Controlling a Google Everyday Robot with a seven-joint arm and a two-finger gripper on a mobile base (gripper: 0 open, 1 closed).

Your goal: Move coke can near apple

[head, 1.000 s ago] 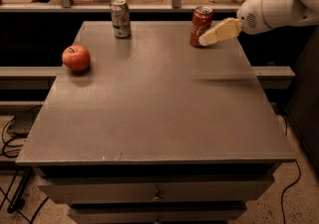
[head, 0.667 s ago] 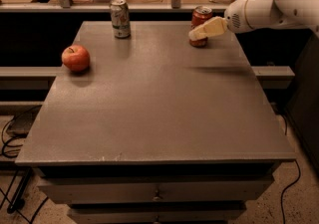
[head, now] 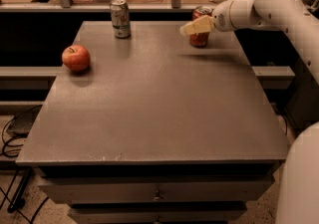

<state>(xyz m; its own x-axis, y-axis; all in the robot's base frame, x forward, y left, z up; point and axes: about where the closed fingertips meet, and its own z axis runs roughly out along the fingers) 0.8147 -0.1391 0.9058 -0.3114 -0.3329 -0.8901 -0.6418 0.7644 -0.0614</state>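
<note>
Count on the worktop (head: 159, 118): two cans, one apple, one gripper above. I log one coke can (head: 199, 39) and one silver-and-green can (head: 120, 18). The coke can stands upright by the far edge, toward the far right corner; it is red with a silver top, and its upper half is partly hidden. The other can stands upright at the far edge, left of centre. The apple (head: 76, 57), red with yellowish patches and a dark stem, sits at the left edge toward the far left corner, well apart from the coke can. The gripper (head: 185, 29), cream-coloured, hangs across the front of the coke can, pointing left. It is open; I cannot tell whether it touches the can.
</note>
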